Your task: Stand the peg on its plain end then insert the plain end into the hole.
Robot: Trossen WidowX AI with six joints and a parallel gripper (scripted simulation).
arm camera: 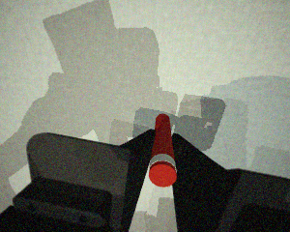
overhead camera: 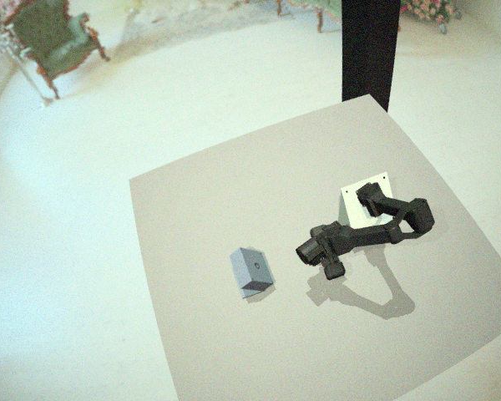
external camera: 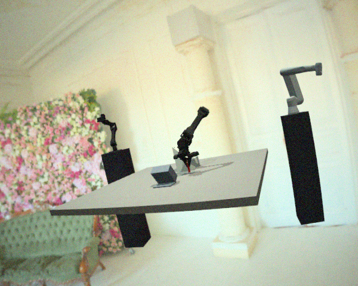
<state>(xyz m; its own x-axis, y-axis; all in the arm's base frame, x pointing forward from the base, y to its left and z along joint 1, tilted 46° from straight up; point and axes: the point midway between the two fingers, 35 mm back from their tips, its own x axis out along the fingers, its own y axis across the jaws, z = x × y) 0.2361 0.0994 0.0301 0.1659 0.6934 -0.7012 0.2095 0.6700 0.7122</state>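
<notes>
The red peg (arm camera: 162, 145) (external camera: 188, 167) stands nearly upright between my fingers. Its white band is near the upper end, towards the wrist camera, and its plain end points down at the table (overhead camera: 242, 194). I cannot tell whether the plain end touches the table. My gripper (arm camera: 162, 136) (overhead camera: 324, 260) (external camera: 187, 158) is shut on the peg just below the band. In the top view the gripper hides the peg. The blue-grey sloped panel (overhead camera: 247, 261) (external camera: 163, 173) sits to the left of the gripper, well apart from it, with its round hole (overhead camera: 256, 265) in the sloped face.
The arm's white base plate (overhead camera: 354, 213) lies behind the gripper. A black pillar (overhead camera: 367, 52) (external camera: 302, 166) stands at the table's far corner, and another pedestal (external camera: 117, 164) stands beyond the far side. The table edges are well away from the gripper.
</notes>
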